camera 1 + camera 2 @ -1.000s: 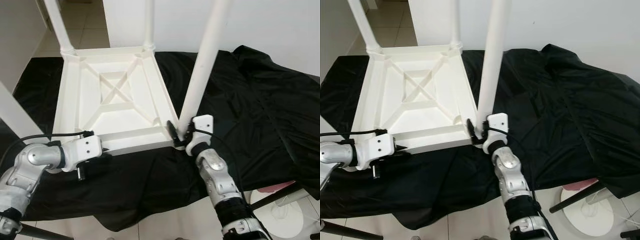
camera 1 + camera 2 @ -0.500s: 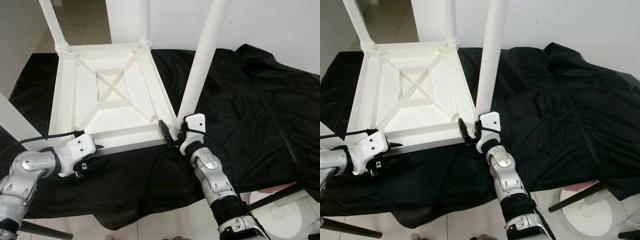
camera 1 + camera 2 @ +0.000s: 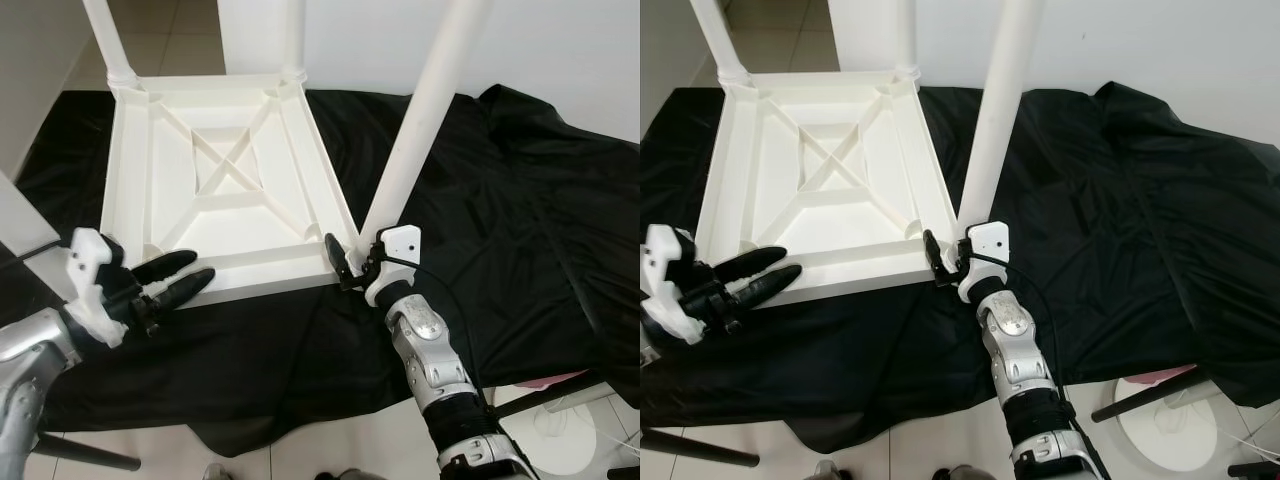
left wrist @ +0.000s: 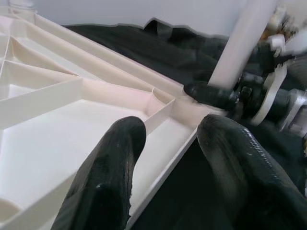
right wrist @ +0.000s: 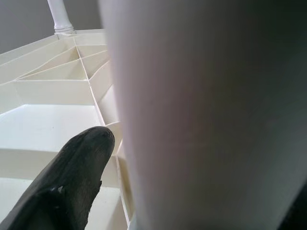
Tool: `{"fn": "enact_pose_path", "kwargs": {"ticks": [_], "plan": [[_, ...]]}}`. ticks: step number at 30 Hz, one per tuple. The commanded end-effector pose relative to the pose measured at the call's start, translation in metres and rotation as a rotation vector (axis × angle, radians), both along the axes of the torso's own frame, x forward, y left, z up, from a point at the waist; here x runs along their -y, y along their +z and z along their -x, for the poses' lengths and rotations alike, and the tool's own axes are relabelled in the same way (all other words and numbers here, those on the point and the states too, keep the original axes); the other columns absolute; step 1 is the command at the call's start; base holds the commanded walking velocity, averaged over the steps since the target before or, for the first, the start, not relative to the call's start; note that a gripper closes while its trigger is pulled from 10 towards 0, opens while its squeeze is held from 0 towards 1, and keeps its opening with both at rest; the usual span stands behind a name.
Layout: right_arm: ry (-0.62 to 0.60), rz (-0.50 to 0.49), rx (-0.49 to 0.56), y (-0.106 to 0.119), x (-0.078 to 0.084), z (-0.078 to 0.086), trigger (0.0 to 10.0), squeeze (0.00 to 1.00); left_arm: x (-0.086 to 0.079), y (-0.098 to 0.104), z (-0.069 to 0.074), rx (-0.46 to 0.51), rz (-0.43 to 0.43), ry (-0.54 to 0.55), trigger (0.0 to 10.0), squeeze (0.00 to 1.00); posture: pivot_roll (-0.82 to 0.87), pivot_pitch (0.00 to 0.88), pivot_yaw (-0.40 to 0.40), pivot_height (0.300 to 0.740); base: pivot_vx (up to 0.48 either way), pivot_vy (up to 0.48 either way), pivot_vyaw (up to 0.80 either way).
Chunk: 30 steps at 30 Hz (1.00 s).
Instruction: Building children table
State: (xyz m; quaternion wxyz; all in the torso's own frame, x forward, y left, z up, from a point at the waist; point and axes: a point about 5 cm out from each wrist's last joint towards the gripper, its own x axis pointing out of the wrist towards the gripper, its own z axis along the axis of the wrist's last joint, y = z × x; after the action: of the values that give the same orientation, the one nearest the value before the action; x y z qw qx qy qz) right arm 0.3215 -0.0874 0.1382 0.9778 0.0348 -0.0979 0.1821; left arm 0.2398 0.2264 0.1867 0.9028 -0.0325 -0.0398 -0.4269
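Upturned white tabletop [image 3: 225, 185] on a bench draped in black cloth [image 3: 520, 230], ribbed underside facing up like a shallow tray (crossed ribs inside, nothing lying in the compartments). Two white legs [image 3: 108, 40] already standing in the far corner sockets. Third leg [image 3: 420, 120] rising tilted from the near right corner, base between the right gripper's open fingers, not clamped, right at the socket. Left gripper [image 3: 185, 275] near the left end of the near rim, fingers apart; from the left wrist view one finger [image 4: 110, 177] over the inner side of the rim and the other outside it, over the cloth, contact with the plastic not clear. Pale tiled floor [image 3: 170, 40] beyond the bench at far left.
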Motion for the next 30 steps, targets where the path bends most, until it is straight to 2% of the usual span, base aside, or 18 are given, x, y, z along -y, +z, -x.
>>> {"fn": "enact_pose_path", "kwargs": {"ticks": [1,4,5,7,8,9,10,11,12,13,23,24,25,26,27,28,29,30], "plan": [[-0.006,-0.007,-0.031,-0.009,0.002,0.003,10.0,0.0,0.01,-0.008,0.017,-0.048,0.079,-0.023,10.0,0.0,0.11,0.125,-0.101,0.74,0.0,0.0,0.0],[-0.005,-0.007,-0.033,-0.011,0.002,0.004,10.0,0.0,0.018,-0.014,0.031,-0.08,0.109,-0.044,10.0,0.0,0.11,0.127,-0.107,0.74,0.0,0.0,0.0],[-0.007,-0.007,-0.034,-0.012,0.002,0.005,10.0,0.0,0.027,-0.019,0.046,-0.108,0.114,-0.091,10.0,0.0,0.12,0.127,-0.112,0.74,0.0,0.0,0.0],[-0.007,-0.007,-0.034,-0.012,0.002,0.005,10.0,0.0,0.027,-0.019,0.046,-0.108,0.114,-0.091,10.0,0.0,0.12,0.127,-0.112,0.74,0.0,0.0,0.0],[-0.013,-0.01,-0.032,-0.012,0.002,0.005,10.0,0.0,0.035,-0.021,0.058,-0.142,0.124,-0.129,10.0,0.0,0.13,0.127,-0.121,0.74,0.0,0.0,0.0],[-0.013,-0.01,-0.032,-0.012,0.002,0.005,10.0,0.0,0.035,-0.021,0.058,-0.142,0.124,-0.129,10.0,0.0,0.13,0.127,-0.121,0.74,0.0,0.0,0.0],[-0.029,-0.014,-0.023,-0.01,0.003,0.004,10.0,0.0,0.044,-0.028,0.072,-0.195,0.082,-0.195,10.0,0.0,0.13,0.128,-0.127,0.74,0.0,0.0,0.0],[-0.029,-0.014,-0.023,-0.01,0.003,0.004,10.0,0.0,0.044,-0.028,0.072,-0.195,0.082,-0.195,10.0,0.0,0.13,0.128,-0.127,0.74,0.0,0.0,0.0],[-0.063,-0.011,0.007,-0.005,0.005,0.002,10.0,0.0,0.054,-0.043,0.093,-0.297,0.011,-0.269,10.0,0.0,0.14,0.127,-0.129,0.74,0.0,0.0,0.0],[-0.076,-0.012,0.016,-0.003,0.006,0.002,10.0,0.0,0.054,-0.049,0.098,-0.33,-0.013,-0.282,10.0,0.0,0.14,0.127,-0.129,0.74,0.0,0.0,0.0],[-0.162,0.02,0.07,0.006,0.012,0.002,9.9,0.0,0.043,-0.071,0.105,-0.431,-0.137,-0.237,10.0,0.0,0.14,0.117,-0.12,0.74,0.0,0.0,0.0],[-0.172,0.028,0.083,0.009,0.012,0.001,3.7,0.0,0.043,-0.072,0.107,-0.439,-0.144,-0.237,10.0,0.0,0.13,0.117,-0.119,0.74,0.0,0.0,0.0],[-0.172,0.028,0.083,0.009,0.012,0.001,3.7,0.0,0.043,-0.072,0.107,-0.439,-0.144,-0.237,10.0,0.0,0.13,0.117,-0.119,0.74,0.0,0.0,0.0],[-0.17,0.031,0.099,0.012,0.012,0.002,0.0,0.0,0.044,-0.071,0.107,-0.439,-0.141,-0.238,10.0,0.0,0.13,0.115,-0.117,0.74,0.0,0.0,0.0],[-0.167,0.037,0.114,0.016,0.011,0.002,2.9,0.0,0.046,-0.07,0.108,-0.439,-0.14,-0.242,10.0,0.0,0.13,0.113,-0.113,0.74,0.0,0.0,0.0],[-0.167,0.037,0.114,0.016,0.011,0.002,2.9,0.0,0.046,-0.07,0.108,-0.439,-0.14,-0.242,10.0,0.0,0.13,0.113,-0.113,0.74,0.0,0.0,0.0],[-0.161,0.044,0.129,0.02,0.01,0.002,10.0,0.0,0.047,-0.069,0.109,-0.44,-0.138,-0.241,10.0,0.0,0.13,0.111,-0.112,0.74,0.0,0.0,0.0],[-0.161,0.044,0.129,0.02,0.01,0.002,10.0,0.0,0.047,-0.069,0.109,-0.44,-0.138,-0.241,10.0,0.0,0.13,0.111,-0.112,0.74,0.0,0.0,0.0]]}}
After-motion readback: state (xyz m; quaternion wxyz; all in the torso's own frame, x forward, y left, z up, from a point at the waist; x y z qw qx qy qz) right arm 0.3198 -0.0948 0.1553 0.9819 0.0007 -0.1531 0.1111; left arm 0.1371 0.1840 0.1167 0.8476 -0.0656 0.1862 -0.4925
